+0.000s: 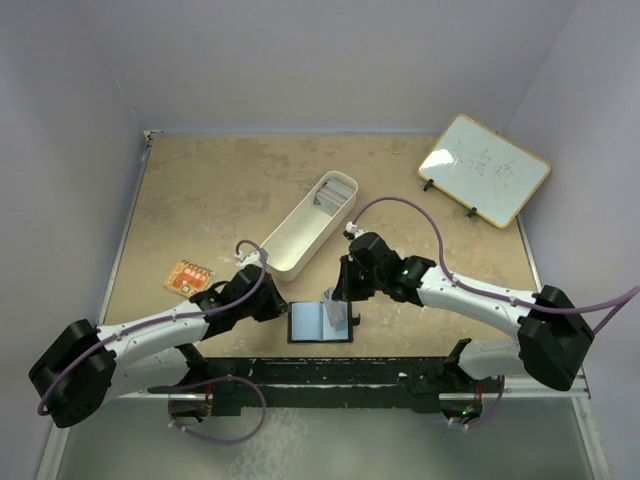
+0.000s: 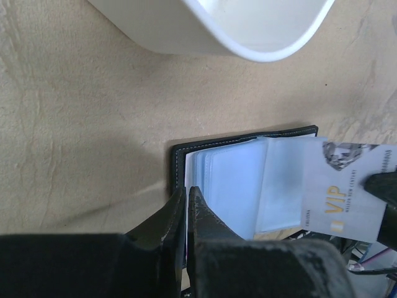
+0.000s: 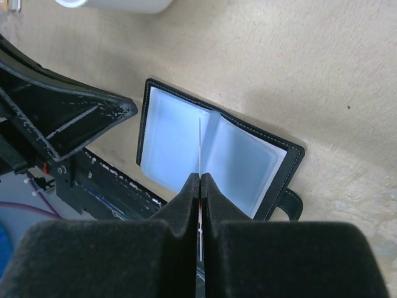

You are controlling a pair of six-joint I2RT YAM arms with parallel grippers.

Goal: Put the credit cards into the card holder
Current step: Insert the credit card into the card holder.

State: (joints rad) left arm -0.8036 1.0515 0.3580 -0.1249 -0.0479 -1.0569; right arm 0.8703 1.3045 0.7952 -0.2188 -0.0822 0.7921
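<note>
**Card holder** (image 1: 320,322): we log it lying open, blue-grey sleeves up, on the tabletop (image 1: 220,190) at the near edge, between the two arms

**Credit card** (image 2: 344,198): grey, marked VIP. It is pinched in the right fingers (image 3: 200,177), which are closed flat on it. It is held tilted over the holder's right sleeve page, just right of the centre fold, its plane running along that fold. Whether its leading edge touches the sleeves we cannot tell

**Left fingers** (image 2: 187,192): closed together at the holder's left cover. Whether they pinch it or only press on it we cannot tell

**Further cards** (image 1: 335,190): stacked in the far end of the white tray (image 1: 300,235), well apart from the holder

**Judgement:** the right arm is the one placed to act. We reckon the card must tip toward one sleeve page to enter
</note>
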